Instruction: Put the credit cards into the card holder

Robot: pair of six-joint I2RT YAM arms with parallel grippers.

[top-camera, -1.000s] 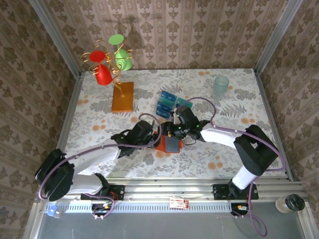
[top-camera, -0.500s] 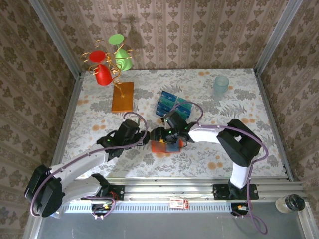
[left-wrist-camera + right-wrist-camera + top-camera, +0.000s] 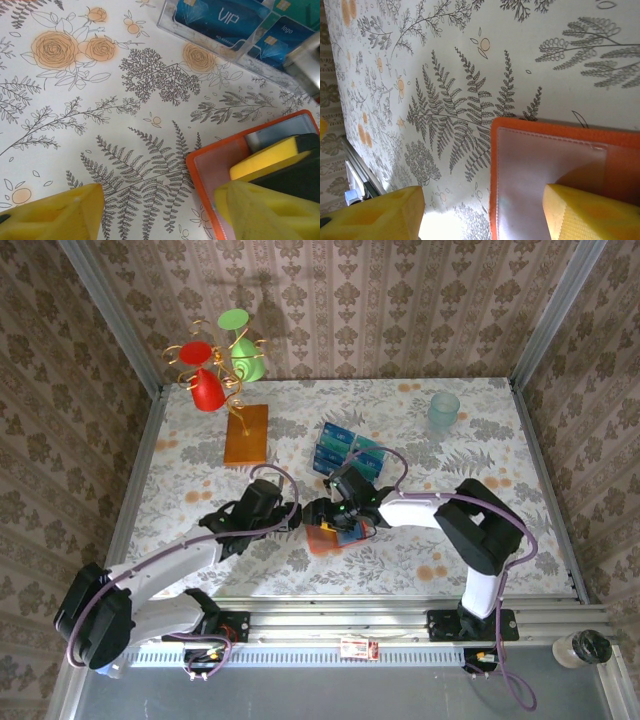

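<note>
I see my left end effector [image 3: 159, 202] and right end effector [image 3: 483, 199] both spread, pinching nothing, one finger of each over the open card holder [image 3: 545, 160].

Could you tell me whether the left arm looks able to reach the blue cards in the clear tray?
Probably yes: the left gripper hangs open, one finger over the card holder, with nothing between it and the blue cards in their clear tray; the right gripper sits aside on the card holder.
</note>
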